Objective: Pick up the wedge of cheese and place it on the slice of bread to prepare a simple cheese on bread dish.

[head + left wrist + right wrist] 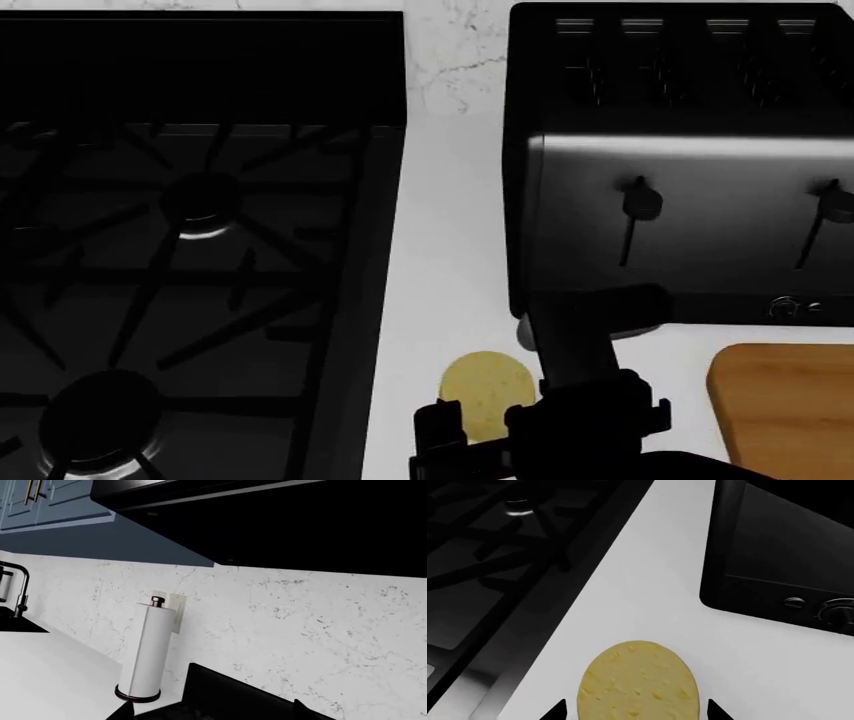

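Right hand (635,711) spread, fingertips flanking wedge of cheese (638,682) on white table (647,585), between stove (187,250) at left and toaster (681,180) far right. Left hand open, empty.

The white countertop (441,200) carries the wedge of cheese (483,392), toaster (681,170), cutting board (787,405) and stove (187,250).

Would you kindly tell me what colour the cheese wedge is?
Pale yellow with small darker pits, the rounded cheese wedge shows best in the right wrist view.
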{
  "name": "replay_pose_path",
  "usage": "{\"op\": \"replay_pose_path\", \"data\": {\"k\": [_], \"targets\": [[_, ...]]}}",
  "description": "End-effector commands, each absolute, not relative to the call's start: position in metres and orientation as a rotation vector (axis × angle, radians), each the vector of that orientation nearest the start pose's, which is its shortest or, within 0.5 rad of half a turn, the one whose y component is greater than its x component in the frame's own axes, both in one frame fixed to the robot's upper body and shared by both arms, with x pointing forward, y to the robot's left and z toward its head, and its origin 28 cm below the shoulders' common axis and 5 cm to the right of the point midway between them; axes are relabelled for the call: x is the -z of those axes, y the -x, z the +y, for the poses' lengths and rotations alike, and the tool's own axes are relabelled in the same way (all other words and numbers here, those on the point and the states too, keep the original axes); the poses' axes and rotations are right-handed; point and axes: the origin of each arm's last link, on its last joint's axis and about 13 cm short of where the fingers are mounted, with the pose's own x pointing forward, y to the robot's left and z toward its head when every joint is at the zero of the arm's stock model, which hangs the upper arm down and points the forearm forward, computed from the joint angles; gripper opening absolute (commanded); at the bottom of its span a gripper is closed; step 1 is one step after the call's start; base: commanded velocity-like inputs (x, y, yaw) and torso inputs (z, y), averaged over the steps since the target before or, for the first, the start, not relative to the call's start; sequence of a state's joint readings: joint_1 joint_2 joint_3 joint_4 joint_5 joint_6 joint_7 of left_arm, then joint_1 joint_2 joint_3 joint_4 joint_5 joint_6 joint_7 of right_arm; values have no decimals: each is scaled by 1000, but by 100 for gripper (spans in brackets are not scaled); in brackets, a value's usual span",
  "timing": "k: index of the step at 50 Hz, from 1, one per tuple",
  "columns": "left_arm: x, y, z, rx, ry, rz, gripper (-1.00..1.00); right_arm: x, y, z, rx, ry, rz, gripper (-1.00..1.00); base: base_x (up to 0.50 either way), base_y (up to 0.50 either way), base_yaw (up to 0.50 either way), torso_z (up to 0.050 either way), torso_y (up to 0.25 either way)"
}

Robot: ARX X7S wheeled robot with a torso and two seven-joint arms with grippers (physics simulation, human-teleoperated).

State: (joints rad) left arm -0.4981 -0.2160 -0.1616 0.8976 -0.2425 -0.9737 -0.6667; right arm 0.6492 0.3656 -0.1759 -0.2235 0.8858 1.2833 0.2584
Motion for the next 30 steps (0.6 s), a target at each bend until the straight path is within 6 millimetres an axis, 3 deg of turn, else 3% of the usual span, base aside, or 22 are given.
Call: {"op": "replay_pose_path", "data": {"k": [1,30], "targets": [[-230,-215,248,-642,79,-439,100,-148,-273,-114,-352,-15,543,100,0,0,0,0,0],[-230,-215,248,-639,82,-438,100,-141,-278,-113,-357,-22,558,100,0,0,0,0,0]]}}
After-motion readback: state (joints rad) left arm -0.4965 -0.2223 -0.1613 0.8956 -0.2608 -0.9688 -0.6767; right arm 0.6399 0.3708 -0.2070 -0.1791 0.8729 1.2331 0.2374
